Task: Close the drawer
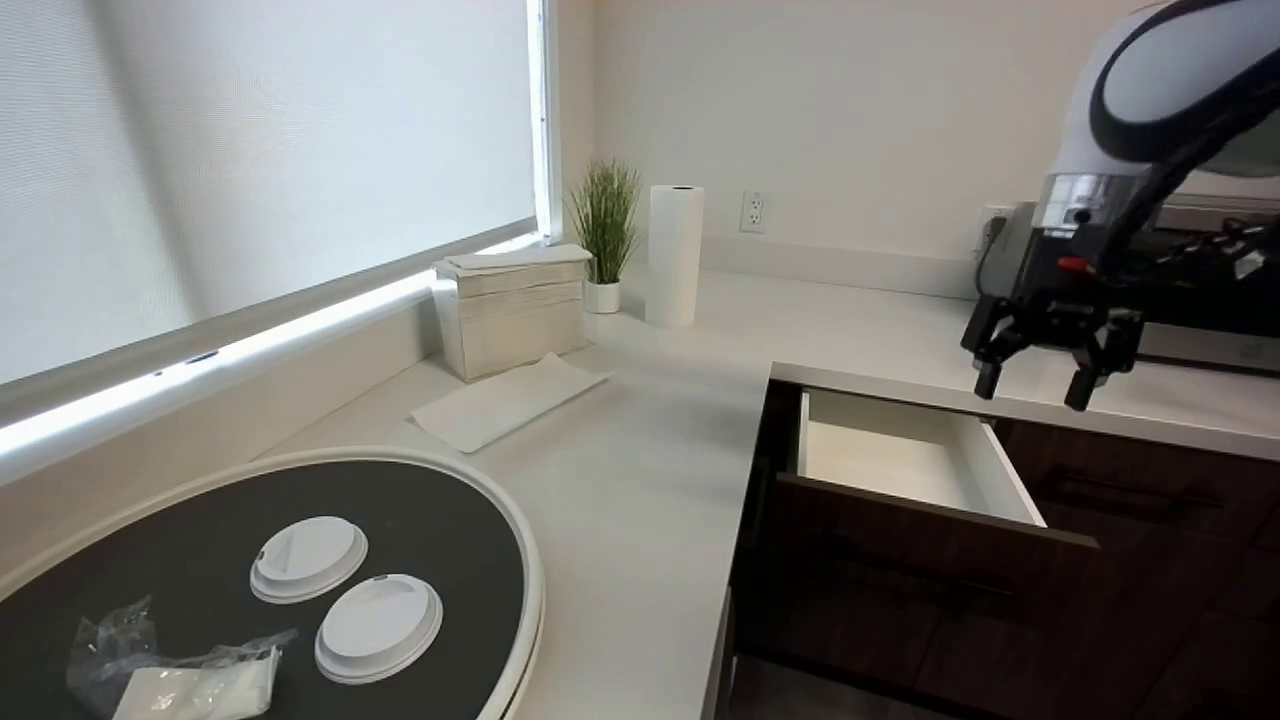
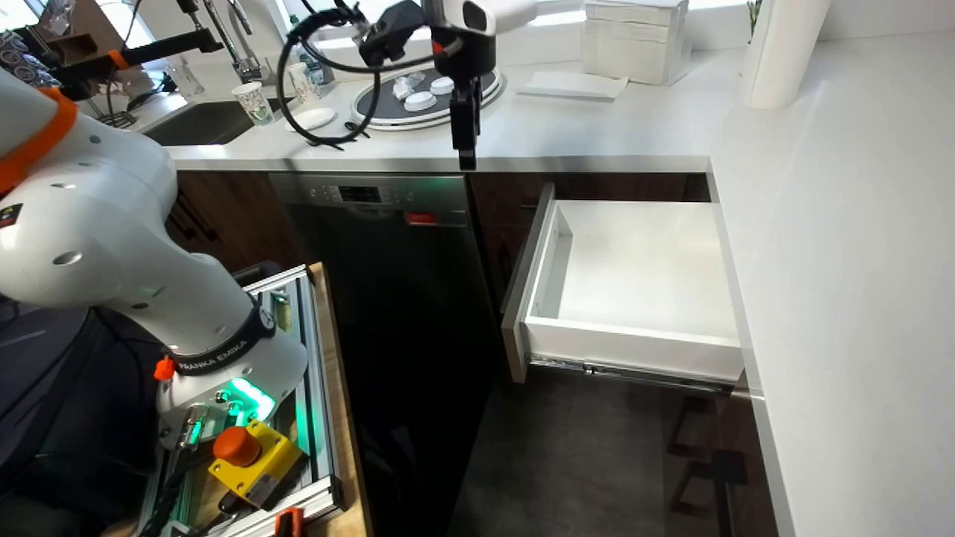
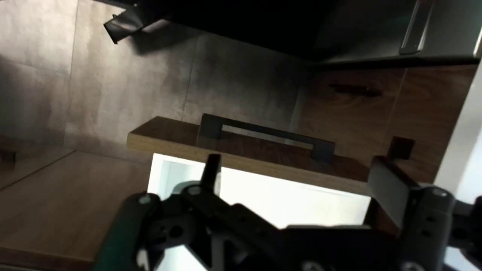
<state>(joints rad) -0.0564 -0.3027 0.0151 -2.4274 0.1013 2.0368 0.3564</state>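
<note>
1. In an exterior view, the arm (image 1: 1180, 80) reaches in from 2 o'clock and bends downward; its gripper (image 1: 1034, 385) hangs near 3 o'clock, fingers (image 1: 987, 380) pointing toward 6 and standing wide apart. The drawer (image 1: 890, 465) juts out from beneath the countertop (image 1: 640, 480), toward 8 o'clock from the gripper and apart from it, its pale inner box (image 1: 870, 440) uncovered and its dark front panel (image 1: 920, 540) facing 6.

2. In an exterior view, the arm's base (image 2: 283, 365) stands at 8 o'clock, its white links (image 2: 97, 224) leaning up toward 10 and past the edge. The far end shows at 12, and the gripper (image 2: 467, 153) points straight down to 6. It is seen edge-on here, so I cannot tell its spread from this angle. The drawer (image 2: 634, 268) lies toward 4 o'clock from the fingertips, apart from them, its front panel turned to 9, toward a metal-fronted appliance (image 2: 373, 298).

3. In the wrist view, the gripper (image 3: 299, 169) rises from 6 o'clock, one fingertip (image 3: 212, 165) near 7 and the other (image 3: 389, 188) near 4, a broad gap between them. Through that gap shows the pale inner box; the front panel (image 3: 244, 150) crosses from 9 to 4, and its handle (image 3: 267, 131) sits toward 11 o'clock from the middle of the gap.
</note>
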